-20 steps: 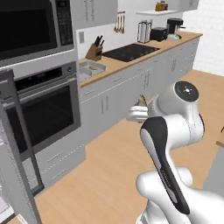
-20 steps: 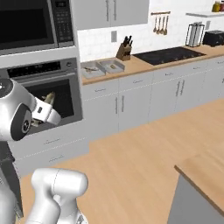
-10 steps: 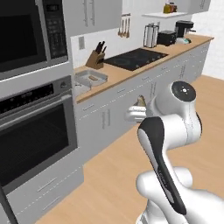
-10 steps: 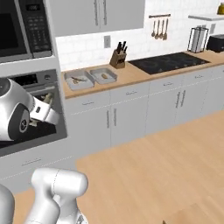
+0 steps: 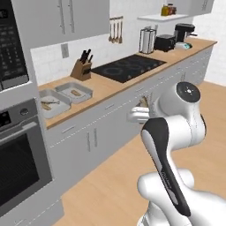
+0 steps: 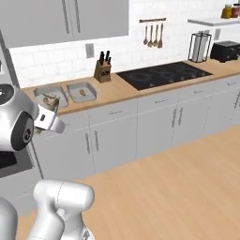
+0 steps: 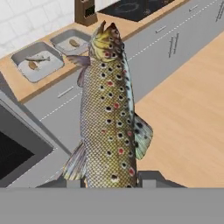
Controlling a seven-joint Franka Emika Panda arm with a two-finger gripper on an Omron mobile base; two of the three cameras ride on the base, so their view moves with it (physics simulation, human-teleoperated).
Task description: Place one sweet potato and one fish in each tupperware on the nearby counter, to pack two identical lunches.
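Note:
A large speckled brown fish stands upright in my gripper, which is shut on its tail end. In the left base view the gripper hangs in front of the grey cabinet fronts, and the fish shows as a brown patch beside the arm. Two grey tupperware trays sit side by side on the wooden counter. The left tupperware holds a small fish and a sweet potato. The right tupperware holds one sweet potato. They are the same trays seen in the left base view.
A knife block stands behind the trays, and a black stovetop lies to their right. A toaster and a coffee machine sit further along. A built-in oven is at the left. Wooden floor stretches before the cabinets.
The whole picture has shifted: the base has moved, bringing the counter and its two trays closer. The fish stays in my shut gripper.

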